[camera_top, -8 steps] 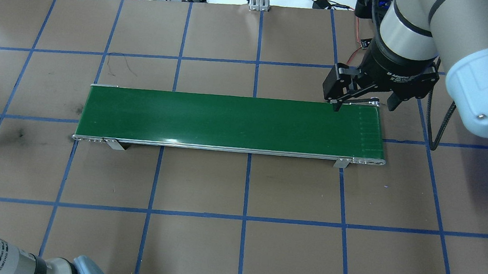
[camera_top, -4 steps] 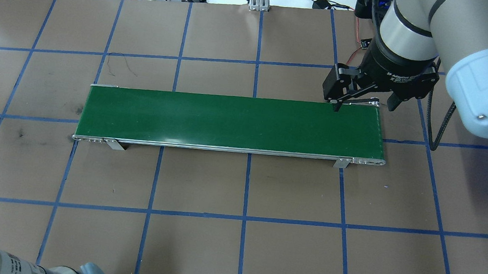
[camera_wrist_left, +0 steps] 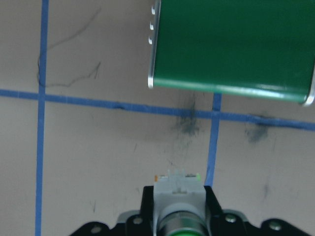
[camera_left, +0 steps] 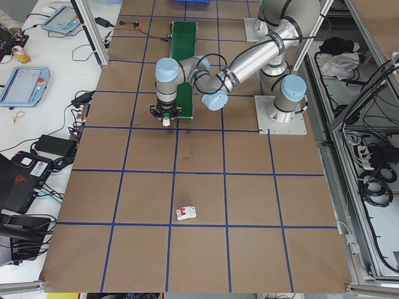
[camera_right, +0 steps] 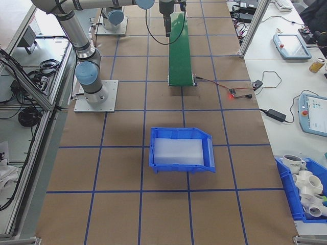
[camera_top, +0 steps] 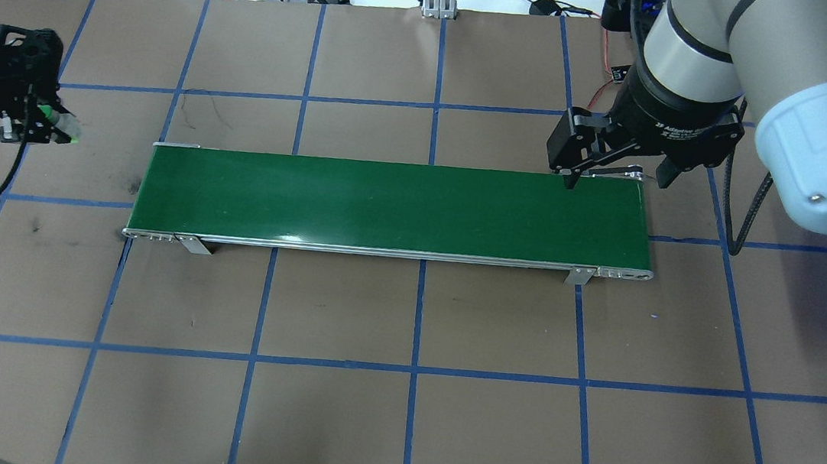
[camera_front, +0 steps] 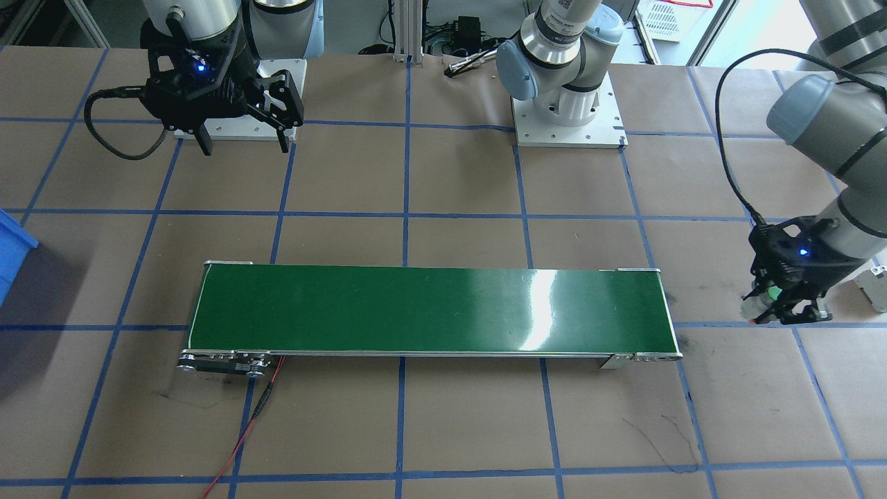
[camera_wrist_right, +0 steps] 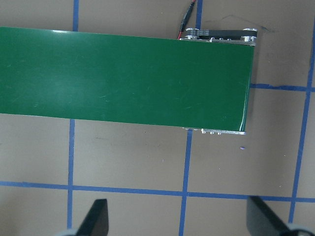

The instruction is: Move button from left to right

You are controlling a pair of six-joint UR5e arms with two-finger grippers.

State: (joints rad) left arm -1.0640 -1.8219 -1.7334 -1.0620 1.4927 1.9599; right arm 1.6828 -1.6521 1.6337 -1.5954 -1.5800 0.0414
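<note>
The button [camera_wrist_left: 179, 209] sits at the bottom centre of the left wrist view, clamped in the left gripper [camera_top: 37, 123], its green cap toward the camera. In the overhead view this gripper is at the left edge of the frame, near the left end of the green conveyor belt [camera_top: 393, 207] but apart from it. The right gripper [camera_top: 613, 178] is at the upper right of that view, over the belt's far right corner, its fingers spread with nothing between them. A blue bin [camera_right: 181, 149] sits mid-frame in the right side view.

Glossy belt [camera_top: 393, 205] — matt paper table [camera_top: 484, 439]
</note>
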